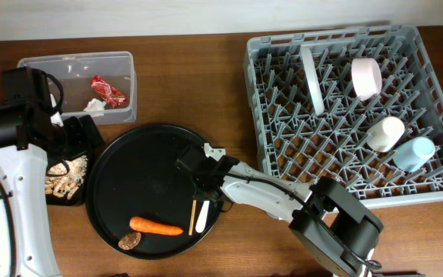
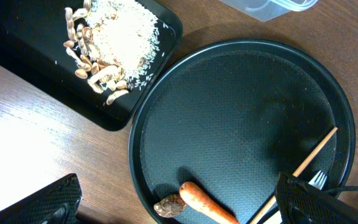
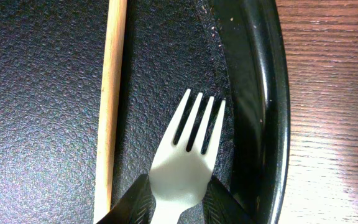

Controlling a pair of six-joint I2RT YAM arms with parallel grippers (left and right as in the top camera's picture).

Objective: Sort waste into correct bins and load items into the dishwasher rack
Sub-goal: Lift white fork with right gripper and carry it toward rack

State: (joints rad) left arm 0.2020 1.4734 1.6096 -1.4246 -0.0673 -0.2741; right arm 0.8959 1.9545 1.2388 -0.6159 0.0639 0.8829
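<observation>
My right fingers (image 3: 132, 202) are closed on the fork (image 3: 188, 162), one on each side of its neck just below the tines. The fork lies flat on the round tray (image 3: 272, 93), close to the rim, with its tines pointing away from the fingers. The stick (image 3: 110, 106) lies just beside the fork, nearly parallel to it and further in from the rim. It is outside the grip and I can't tell whether it touches a finger. Beyond the rim is bare counter (image 3: 334, 124).

My left fingers (image 2: 42, 202) are spread wide with nothing between them, high above the trays. On the round tray the carrot (image 2: 207, 202) lies with the disc (image 2: 169, 205) touching its end. The black tray (image 2: 17, 56) beside the round one holds the crumbs (image 2: 98, 56).

From overhead, the tub (image 1: 121, 61) holds the wrapper (image 1: 108, 91) and the paper (image 1: 94, 106). The rack (image 1: 437, 77) holds the plate (image 1: 311, 77), the bowl (image 1: 366, 77), the white cup (image 1: 385, 132) and the blue cup (image 1: 415, 151).
</observation>
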